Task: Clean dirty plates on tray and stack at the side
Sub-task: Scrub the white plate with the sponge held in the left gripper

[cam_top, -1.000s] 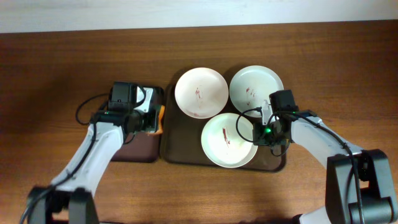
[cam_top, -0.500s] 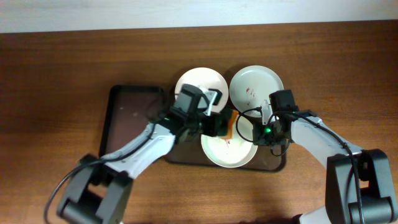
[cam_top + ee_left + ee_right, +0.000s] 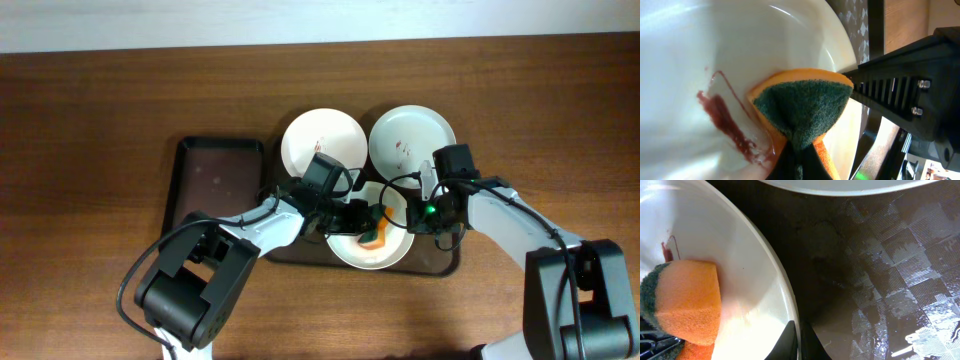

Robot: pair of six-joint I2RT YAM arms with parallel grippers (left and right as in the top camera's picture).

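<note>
Three white plates lie on the brown tray [image 3: 286, 238]: back left [image 3: 322, 145], back right [image 3: 412, 138] and front [image 3: 352, 248], all with reddish smears. My left gripper [image 3: 366, 222] is shut on an orange and green sponge [image 3: 377, 236] and presses it onto the front plate. In the left wrist view the sponge [image 3: 805, 107] sits beside a red smear [image 3: 725, 125] on the plate [image 3: 700, 55]; the jaws [image 3: 800, 167] pinch its middle. My right gripper [image 3: 413, 214] is shut on the front plate's right rim [image 3: 785, 295], with its jaws [image 3: 799, 341] astride the rim.
A smaller dark tray with a black rim [image 3: 214, 185] lies left of the brown tray. The brown tray's wet patterned floor [image 3: 875, 280] shows right of the front plate. The back right plate's edge [image 3: 840, 185] is close above.
My left arm has swung right from the small dark tray, carrying the sponge, and now has it down on the front plate. The right arm has not moved.
</note>
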